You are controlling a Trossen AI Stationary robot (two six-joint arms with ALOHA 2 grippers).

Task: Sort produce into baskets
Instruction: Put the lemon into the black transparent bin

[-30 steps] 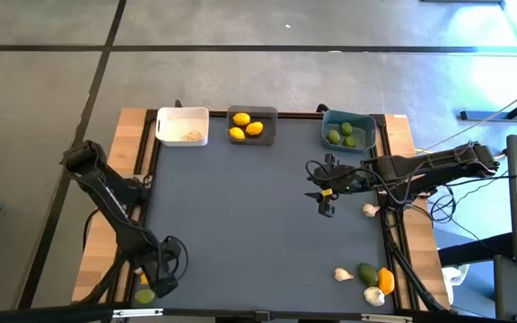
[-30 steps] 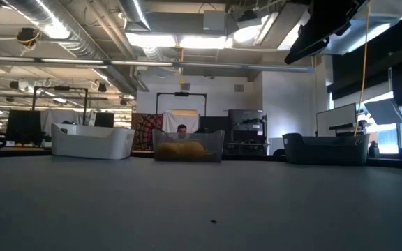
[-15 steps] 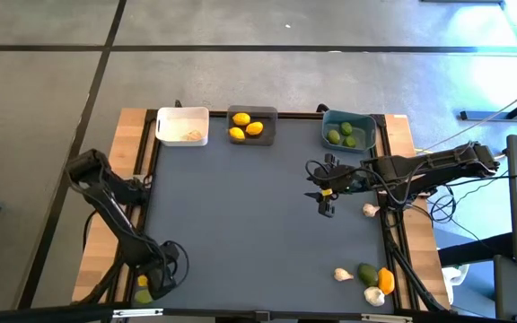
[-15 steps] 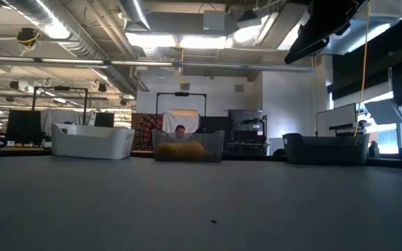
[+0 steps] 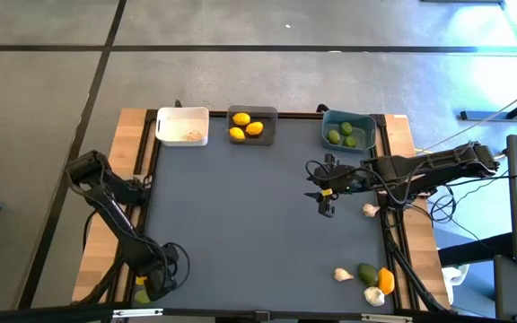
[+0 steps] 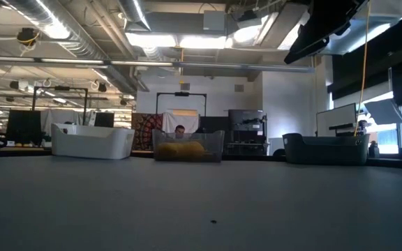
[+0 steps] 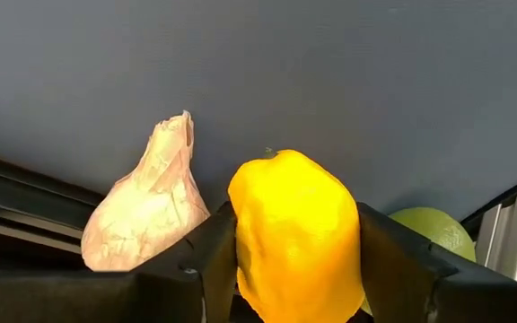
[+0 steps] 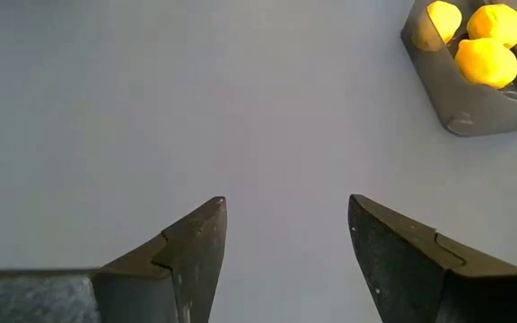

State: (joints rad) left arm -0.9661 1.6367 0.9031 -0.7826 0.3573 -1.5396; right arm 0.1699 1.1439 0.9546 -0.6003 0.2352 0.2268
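At the table's near left corner my left gripper [image 5: 148,283] points steeply down, shut on a yellow lemon [image 7: 299,238]. A whitish garlic bulb [image 7: 151,211] and a green lime [image 7: 429,229] lie on either side of the lemon on the dark mat. My right gripper [image 5: 328,206] hangs open over the mat's right half with nothing between its fingers [image 8: 285,215]. Along the far edge stand the white basket [image 5: 183,126], the dark grey basket [image 5: 252,126] with lemons, and the teal basket [image 5: 348,131] with limes. My left gripper pinches the lemon between its two fingers, one finger [image 7: 206,260] on each of the lemon's opposite sides [image 7: 245,242]. The fingers come from above, slanting steeply down. Whether the lemon rests on the mat or is lifted, the fingers hide.
Near the right edge lies a garlic bulb [image 5: 369,210]. At the near right corner sit another garlic bulb [image 5: 342,274], an avocado [image 5: 367,273], an orange fruit [image 5: 385,281] and a garlic bulb [image 5: 373,295]. The mat's middle [image 5: 249,224] is bare.
My left arm has sunk a little over the produce at the near left corner, and its wrist has turned slightly. The right arm has kept still.
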